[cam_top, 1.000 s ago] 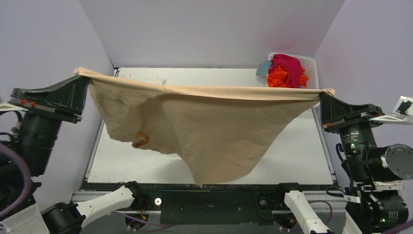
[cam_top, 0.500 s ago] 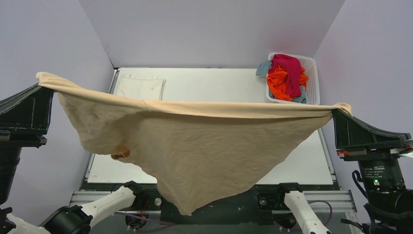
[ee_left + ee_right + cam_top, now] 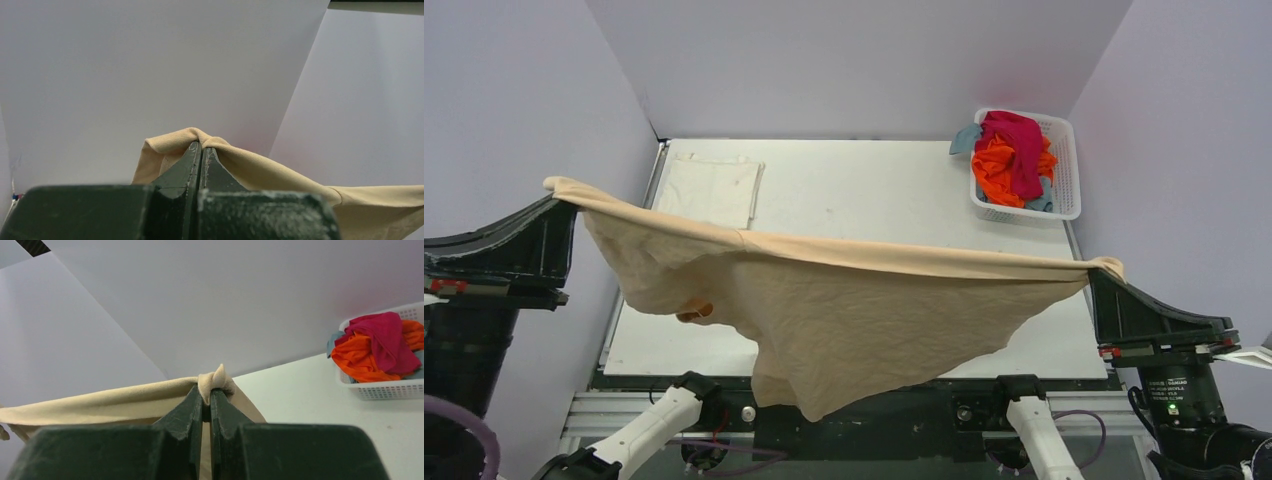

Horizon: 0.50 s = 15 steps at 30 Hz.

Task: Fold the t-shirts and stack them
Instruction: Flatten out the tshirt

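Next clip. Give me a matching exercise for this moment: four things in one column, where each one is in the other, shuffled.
Things
1. tan t-shirt
2. cream-white t-shirt
3. magenta t-shirt
4. white basket

Places
A. on top of the pile inside the white basket
B. at the far right corner of the table
C. stretched in the air between the left gripper and the right gripper
D. lying flat at the far left corner of the table

Pairs: 1-C, 2-D, 3-A, 4-B
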Available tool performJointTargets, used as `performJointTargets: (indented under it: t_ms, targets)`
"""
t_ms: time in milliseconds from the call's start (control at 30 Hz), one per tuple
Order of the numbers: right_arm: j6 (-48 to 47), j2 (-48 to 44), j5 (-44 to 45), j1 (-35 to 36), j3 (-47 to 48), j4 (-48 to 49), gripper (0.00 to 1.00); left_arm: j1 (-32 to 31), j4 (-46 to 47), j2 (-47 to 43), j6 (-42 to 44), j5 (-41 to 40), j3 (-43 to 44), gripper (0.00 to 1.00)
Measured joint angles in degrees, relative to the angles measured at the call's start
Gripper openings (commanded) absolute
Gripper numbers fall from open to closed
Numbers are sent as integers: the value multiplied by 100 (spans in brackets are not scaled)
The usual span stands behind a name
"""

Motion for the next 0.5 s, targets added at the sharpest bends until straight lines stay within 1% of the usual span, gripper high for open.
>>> performJointTargets:
  t_ms: [233,400,500]
  targets:
    - [-2,-173,326,0,-621,-179,0,87,114,-203,-96,-79,-935,0]
    - [-13,-140,597,0,-1370,-177,0,87,557,-190,-197,-518,-2081,0]
    - [-37,20,776,0,-1821,-76,0,87,754,63,-254,-879,-2706,0]
